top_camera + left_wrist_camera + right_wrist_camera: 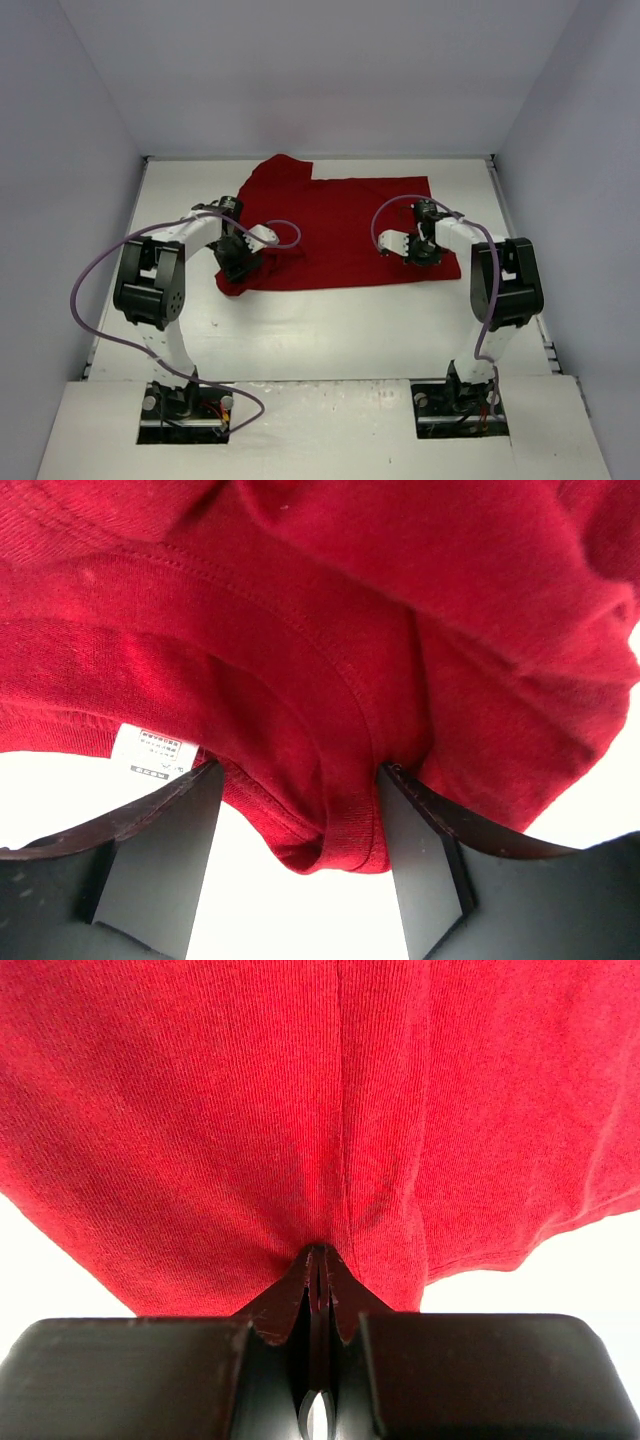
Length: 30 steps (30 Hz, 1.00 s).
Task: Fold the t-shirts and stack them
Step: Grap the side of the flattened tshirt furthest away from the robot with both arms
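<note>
Pinching a fold of t-shirt [320,1110] tight in the right gripper [317,1252], jaws pressed fully together, cloth puckered just above the tips and spread wide to both sides. Straddling the ribbed collar [335,830] with the left gripper [300,767], jaws apart, collar fold hanging down between them against one jaw, small white tag [150,752] just beside the other. Dark red knit, finely ribbed, double-stitched at the neck, softly creased. Lying mostly flat on the white table [330,330], one sleeve [280,170] beyond the left jaws.
</note>
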{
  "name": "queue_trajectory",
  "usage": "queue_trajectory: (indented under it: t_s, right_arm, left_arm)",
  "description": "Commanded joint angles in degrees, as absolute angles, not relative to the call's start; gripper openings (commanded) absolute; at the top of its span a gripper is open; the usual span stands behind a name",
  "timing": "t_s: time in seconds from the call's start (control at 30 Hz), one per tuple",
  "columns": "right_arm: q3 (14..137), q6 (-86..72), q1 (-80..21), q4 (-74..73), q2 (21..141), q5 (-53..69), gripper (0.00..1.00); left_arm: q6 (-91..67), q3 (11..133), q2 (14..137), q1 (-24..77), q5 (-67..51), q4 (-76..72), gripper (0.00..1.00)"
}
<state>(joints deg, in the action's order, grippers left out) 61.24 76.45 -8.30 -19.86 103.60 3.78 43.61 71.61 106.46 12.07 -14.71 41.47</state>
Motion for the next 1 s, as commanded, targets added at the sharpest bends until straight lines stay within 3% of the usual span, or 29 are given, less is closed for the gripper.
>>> queue_trajectory:
  t_s: [0.0,0.3,0.5,0.63,0.83,0.97]
  right_arm:
    - [56.88,76.72,-7.51,-32.08,102.29,2.47,0.00]
    - [53.41,77.59,-7.81,-38.78,95.49,3.22,0.01]
    - [64.69,71.00,-7.84,-39.42,95.07,9.41,0.21]
    - [79.42,64.89,-7.33,-40.33,98.31,15.07,0.31]
    - [98.56,53.15,-1.35,-39.15,105.76,30.45,0.32]
    - [108.73,41.08,5.10,-36.21,116.35,40.56,0.30]
  left_arm:
    - [45.35,67.87,102.92,12.30,-15.82,44.82,0.60]
    - [43.74,63.77,96.89,12.19,-17.16,45.13,0.64]
    - [38.29,73.26,95.49,11.33,-20.08,46.63,0.71]
    - [33.48,87.06,96.98,10.73,-22.88,47.02,0.73]
    - [25.72,109.65,106.86,9.09,-28.03,46.85,0.74]
    - [14.33,131.93,123.41,7.74,-34.34,46.76,0.73]
